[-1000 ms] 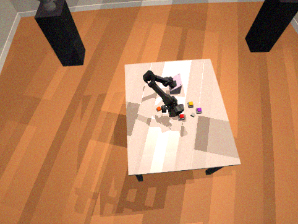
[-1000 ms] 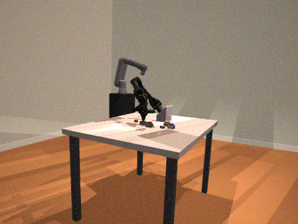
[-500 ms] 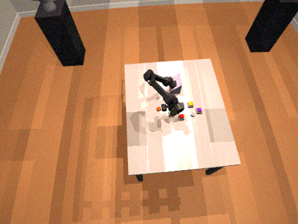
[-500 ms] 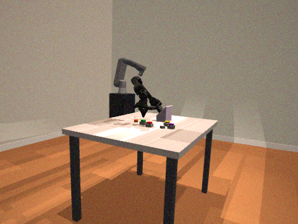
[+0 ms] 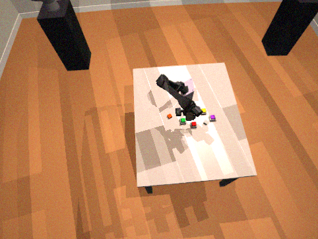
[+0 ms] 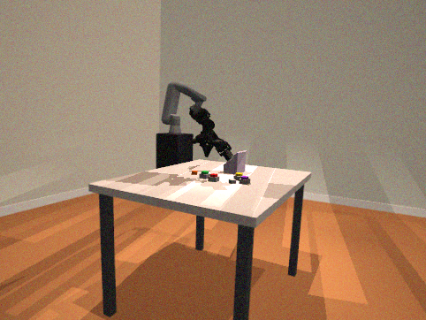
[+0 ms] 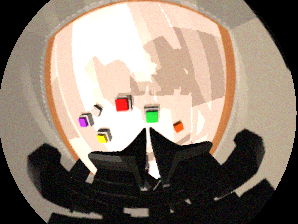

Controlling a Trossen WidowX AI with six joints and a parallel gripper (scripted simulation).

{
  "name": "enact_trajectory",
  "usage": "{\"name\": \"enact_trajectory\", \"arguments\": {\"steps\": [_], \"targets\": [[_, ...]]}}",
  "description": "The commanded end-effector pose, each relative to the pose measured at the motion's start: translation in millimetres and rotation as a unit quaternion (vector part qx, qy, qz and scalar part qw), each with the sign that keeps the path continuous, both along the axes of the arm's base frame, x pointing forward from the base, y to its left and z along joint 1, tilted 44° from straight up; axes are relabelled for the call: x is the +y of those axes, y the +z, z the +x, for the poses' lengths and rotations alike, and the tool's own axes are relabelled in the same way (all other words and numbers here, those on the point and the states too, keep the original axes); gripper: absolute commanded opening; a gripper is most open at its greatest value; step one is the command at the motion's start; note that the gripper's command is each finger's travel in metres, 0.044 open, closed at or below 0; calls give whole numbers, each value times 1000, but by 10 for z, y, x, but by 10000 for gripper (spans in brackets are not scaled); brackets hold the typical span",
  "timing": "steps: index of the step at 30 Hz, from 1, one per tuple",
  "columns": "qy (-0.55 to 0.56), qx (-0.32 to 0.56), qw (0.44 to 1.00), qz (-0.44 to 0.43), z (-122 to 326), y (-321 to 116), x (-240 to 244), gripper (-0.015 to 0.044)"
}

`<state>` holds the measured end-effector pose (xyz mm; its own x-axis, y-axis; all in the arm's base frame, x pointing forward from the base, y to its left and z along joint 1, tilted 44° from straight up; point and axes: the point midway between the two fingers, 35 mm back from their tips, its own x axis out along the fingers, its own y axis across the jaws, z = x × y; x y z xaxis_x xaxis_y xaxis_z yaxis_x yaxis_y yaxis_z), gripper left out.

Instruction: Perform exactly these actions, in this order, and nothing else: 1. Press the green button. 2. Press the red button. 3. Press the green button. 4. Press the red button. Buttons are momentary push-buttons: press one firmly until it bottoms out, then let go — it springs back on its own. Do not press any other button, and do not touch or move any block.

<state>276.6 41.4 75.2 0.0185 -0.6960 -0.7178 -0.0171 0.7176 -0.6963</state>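
The claw (image 5: 189, 118) (image 6: 207, 155) (image 7: 148, 129) is held clenched and empty above the table; the green button (image 5: 183, 121) (image 6: 204, 172) (image 7: 152, 116) is seen beside the red button (image 5: 193, 124) (image 6: 214, 176) (image 7: 122, 104); through sideways drift, the wrong cap could be pressed.

Closed jaws below green button (image 7: 152, 116), red button (image 7: 122, 104) beside.

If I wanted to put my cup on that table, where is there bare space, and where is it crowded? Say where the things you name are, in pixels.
The widest bare patch on the table (image 5: 198, 165) (image 6: 177, 194) runs from the red button (image 5: 193, 124) (image 6: 214, 175) (image 7: 122, 104) to the edge farthest from the arm (image 5: 178, 96) (image 6: 207, 128). It's crowded around the buttons and small blocks, with the gripper (image 5: 189, 116) (image 6: 207, 155) (image 7: 148, 129) above.
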Motion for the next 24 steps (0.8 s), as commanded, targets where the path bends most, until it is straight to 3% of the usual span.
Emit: {"name": "enact_trajectory", "arguments": {"steps": [1,8,14,24], "targets": [[3,1,1000,2,179,-298,341,20],[3,1,1000,2,243,-438,470,20],[3,0,1000,1,259,-862,57,20],[3,0,1000,1,262,-933,-11,20]]}}
